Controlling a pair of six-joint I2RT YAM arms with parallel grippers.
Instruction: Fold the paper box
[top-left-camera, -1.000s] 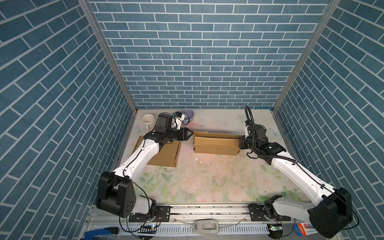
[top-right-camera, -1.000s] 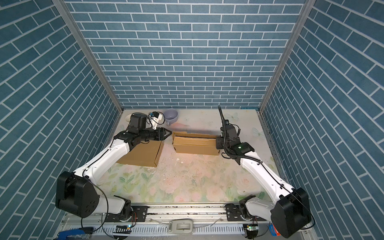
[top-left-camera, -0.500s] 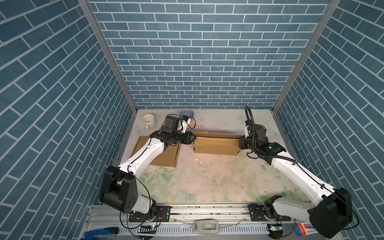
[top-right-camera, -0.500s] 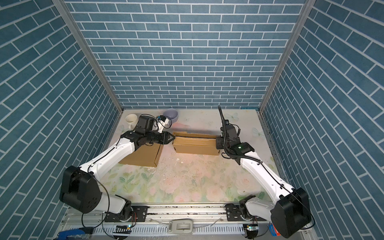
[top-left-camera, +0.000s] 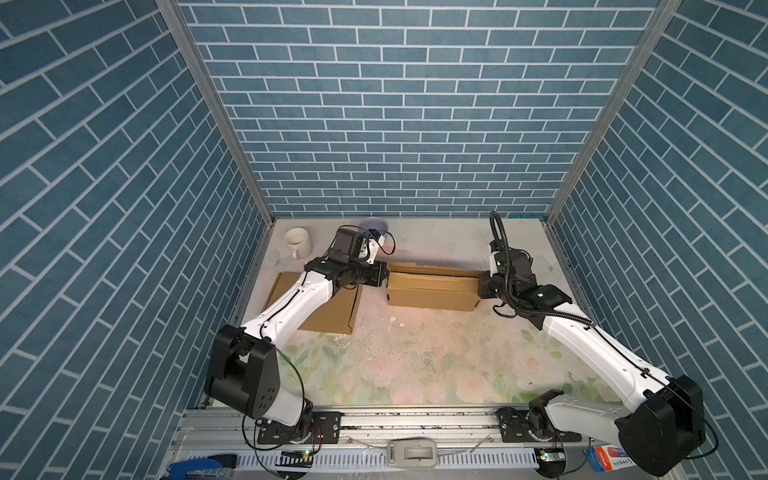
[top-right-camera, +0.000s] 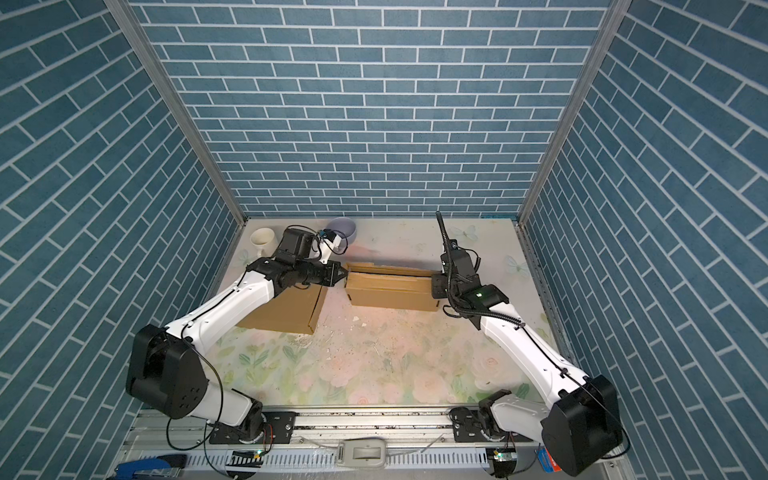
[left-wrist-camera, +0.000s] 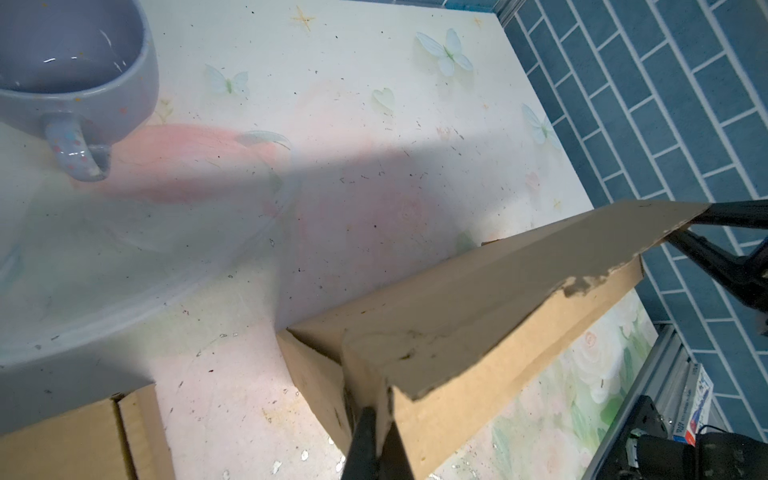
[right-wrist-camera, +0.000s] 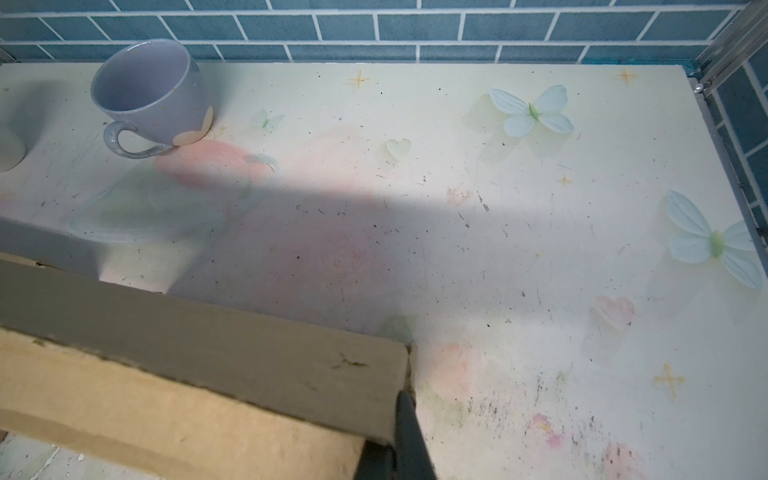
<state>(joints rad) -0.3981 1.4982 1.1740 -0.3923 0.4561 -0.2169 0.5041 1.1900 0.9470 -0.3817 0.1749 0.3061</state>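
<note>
At 12 o'clock on the floral worktop (top-left-camera: 415, 365): paper box (top-left-camera: 432, 291), long side across. Clamped at its 9 o'clock end by the left pincer (top-left-camera: 384, 275), at its 3 o'clock end by the right pincer (top-left-camera: 483, 286), both closed on its cardboard. In both wrist views: fingers (left-wrist-camera: 365, 436) pinching the flap edge. Only in the right wrist view: lilac cup (right-wrist-camera: 149, 95) whole. A second ago, left pincer open, short of the box. Counted: two pincers, one box, one flat cardboard (top-left-camera: 328, 311) at 10 o'clock, two cups at 11 o'clock, including a white mug (top-left-camera: 297, 243).
</note>
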